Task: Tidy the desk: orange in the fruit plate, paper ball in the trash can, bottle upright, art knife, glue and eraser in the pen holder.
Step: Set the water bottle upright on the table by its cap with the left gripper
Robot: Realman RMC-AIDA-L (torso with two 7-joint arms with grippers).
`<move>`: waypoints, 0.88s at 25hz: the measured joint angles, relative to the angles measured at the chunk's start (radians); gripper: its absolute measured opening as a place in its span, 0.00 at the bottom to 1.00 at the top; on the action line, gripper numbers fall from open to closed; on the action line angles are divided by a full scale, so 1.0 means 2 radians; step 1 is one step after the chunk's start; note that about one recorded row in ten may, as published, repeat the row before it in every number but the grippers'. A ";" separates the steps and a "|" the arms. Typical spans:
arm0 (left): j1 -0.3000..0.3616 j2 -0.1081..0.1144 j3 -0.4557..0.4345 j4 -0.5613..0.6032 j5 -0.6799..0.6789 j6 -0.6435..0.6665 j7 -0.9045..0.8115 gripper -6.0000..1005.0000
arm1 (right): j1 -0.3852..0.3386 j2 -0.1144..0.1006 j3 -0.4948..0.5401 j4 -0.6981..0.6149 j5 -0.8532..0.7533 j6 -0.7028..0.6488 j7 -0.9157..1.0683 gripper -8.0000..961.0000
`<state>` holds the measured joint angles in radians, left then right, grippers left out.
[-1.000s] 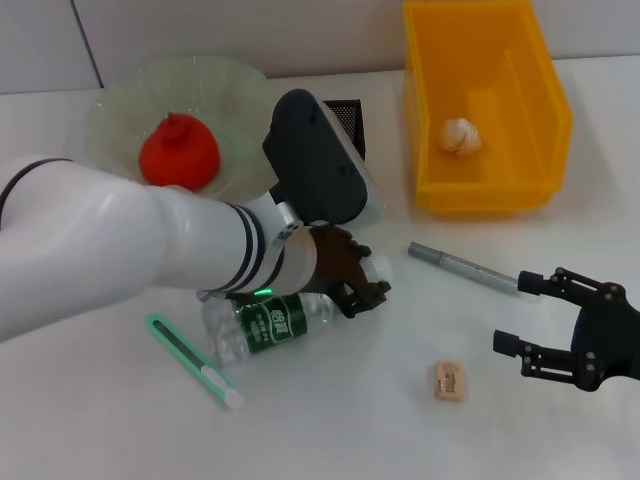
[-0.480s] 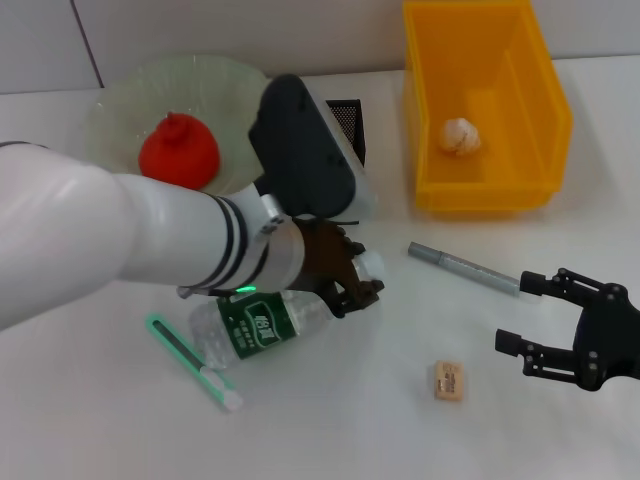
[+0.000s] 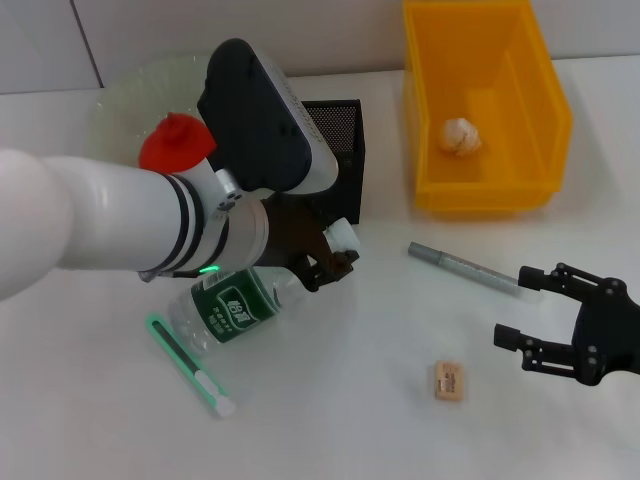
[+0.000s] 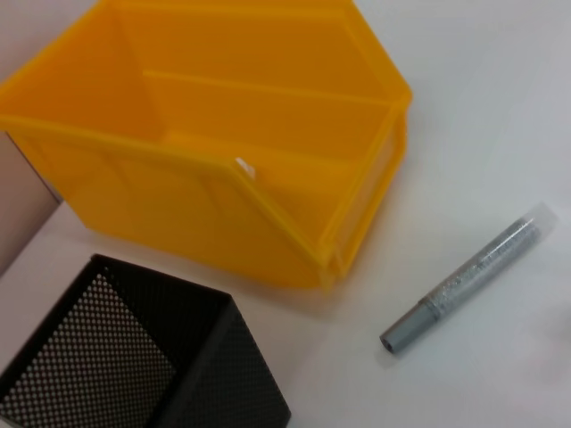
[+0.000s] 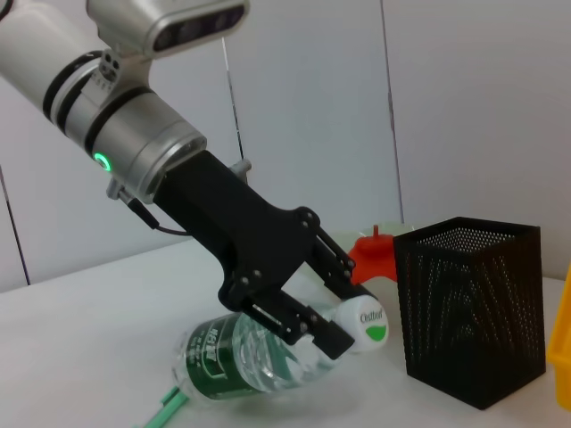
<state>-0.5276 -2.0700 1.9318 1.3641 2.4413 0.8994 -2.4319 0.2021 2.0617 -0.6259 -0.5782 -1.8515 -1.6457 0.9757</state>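
Nearest the robot, the eraser (image 3: 448,381) lay flat on the counter (image 3: 340,420), just in front of the right end effector (image 3: 532,322), which hung low at the right side with its fingers spread wide and nothing between them. Left of it, the green art knife (image 3: 188,365) lay on the counter, one end close beside the bottle's base.

The bottle (image 3: 245,302) was the thing in hand. Its long axis ran slantwise, base low by the knife, white cap (image 5: 366,322) lifted and pointing toward the pen holder (image 3: 335,152). The left end effector (image 3: 318,262) was clamped around its neck just below the cap, fingers pressed on the plastic from both sides. Judging by that tilt, righting the bottle would turn on swinging the capped end up over the base, and the left arm was far the nearer.

Between the two arms, the grey glue stick (image 3: 465,267) lay slantwise. Beyond, the orange (image 3: 172,142) sat in the fruit plate (image 3: 120,110), partly hidden by the left arm, and the paper ball (image 3: 459,135) rested in the trash can (image 3: 540,95).
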 joint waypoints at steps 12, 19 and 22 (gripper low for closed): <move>0.022 0.000 -0.033 0.041 0.000 0.012 0.008 0.44 | 0.003 -0.001 0.000 0.000 -0.001 -0.001 0.006 0.87; 0.038 0.000 -0.041 0.054 0.000 0.014 0.009 0.44 | 0.003 -0.001 0.000 0.000 -0.002 -0.001 0.007 0.87; 0.048 0.000 -0.044 0.065 0.000 0.014 0.009 0.44 | 0.003 0.000 0.000 0.000 -0.002 -0.001 0.007 0.87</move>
<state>-0.4320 -2.0692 1.8431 1.4932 2.4407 0.9268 -2.4144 0.2079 2.0608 -0.6261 -0.5782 -1.8547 -1.6475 0.9895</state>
